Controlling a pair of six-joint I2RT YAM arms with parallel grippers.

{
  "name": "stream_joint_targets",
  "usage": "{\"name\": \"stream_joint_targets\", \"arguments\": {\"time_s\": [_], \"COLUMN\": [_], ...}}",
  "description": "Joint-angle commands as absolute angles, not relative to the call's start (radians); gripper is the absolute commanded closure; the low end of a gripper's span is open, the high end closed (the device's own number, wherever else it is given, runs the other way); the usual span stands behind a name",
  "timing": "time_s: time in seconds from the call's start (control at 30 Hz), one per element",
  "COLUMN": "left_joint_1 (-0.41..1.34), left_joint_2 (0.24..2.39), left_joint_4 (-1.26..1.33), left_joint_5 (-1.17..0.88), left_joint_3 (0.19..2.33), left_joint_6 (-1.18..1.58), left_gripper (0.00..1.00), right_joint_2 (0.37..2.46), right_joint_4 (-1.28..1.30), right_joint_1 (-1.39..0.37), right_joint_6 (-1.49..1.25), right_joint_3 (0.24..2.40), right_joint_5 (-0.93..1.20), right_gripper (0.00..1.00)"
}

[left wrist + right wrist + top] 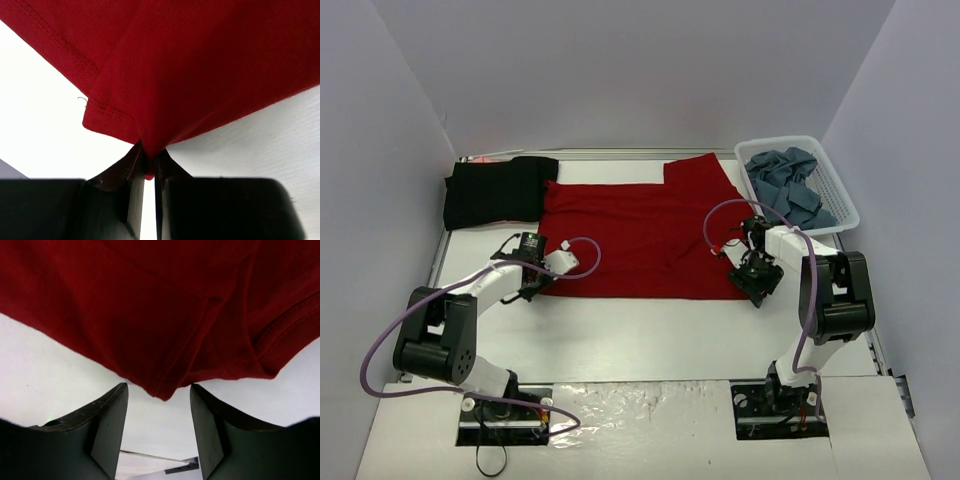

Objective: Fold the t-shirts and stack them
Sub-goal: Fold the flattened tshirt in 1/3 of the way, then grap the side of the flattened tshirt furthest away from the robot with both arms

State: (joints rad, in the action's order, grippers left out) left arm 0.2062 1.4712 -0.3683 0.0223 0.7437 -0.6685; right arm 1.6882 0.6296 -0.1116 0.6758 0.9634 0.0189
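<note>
The left gripper [149, 161] pinches the red shirt [640, 235] at a near corner; the right gripper [159, 390] gapes around the other. Fold starting, I'd say: right must clamp, then both lift.

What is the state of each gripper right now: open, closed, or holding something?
Left gripper: closed on a corner of the red shirt.
Right gripper: open at the shirt's edge, holding nothing.

Flat dark red t-shirt [640, 235] between black t-shirt [495, 190] and white basket [780, 140]
</note>
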Motion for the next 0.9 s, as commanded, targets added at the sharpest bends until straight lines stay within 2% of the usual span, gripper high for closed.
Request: {"name": "stream_joint_targets", "arguments": {"time_s": [0.0,0.1,0.13,0.2,0.23,0.27,0.43,0.87], "left_joint_1": [0.198,0.198,0.198,0.198,0.198,0.198,0.198,0.198], "left_joint_2": [1.457,1.459,1.463,1.463,1.463,1.463,1.431,1.169], "left_joint_4": [-0.425,-0.426,-0.428,-0.428,-0.431,-0.433,-0.465,-0.678], "left_joint_5": [0.005,0.003,0.003,0.002,0.002,0.002,0.023,0.023], "left_joint_3": [0.724,0.732,0.738,0.742,0.744,0.749,0.761,0.813], "left_joint_6": [-0.647,-0.644,-0.643,-0.64,-0.64,-0.64,-0.646,-0.661], "left_gripper": [0.98,0.98,0.98,0.98,0.98,0.98,0.98,0.98], "right_joint_2": [1.703,1.71,1.712,1.71,1.707,1.703,1.609,1.266], "right_joint_4": [0.657,0.657,0.657,0.657,0.657,0.658,0.713,0.923], "right_joint_1": [-0.095,-0.091,-0.092,-0.091,-0.091,-0.089,-0.077,-0.075], "right_joint_6": [0.707,0.713,0.716,0.716,0.718,0.718,0.727,0.758], "right_joint_3": [1.0,1.006,1.006,1.0,0.997,0.993,0.971,0.956], "right_joint_5": [0.07,0.09,0.101,0.106,0.104,0.103,0.092,0.077], "right_gripper": [0.51,0.54,0.6,0.77,0.92,0.99,1.0,1.0]}}
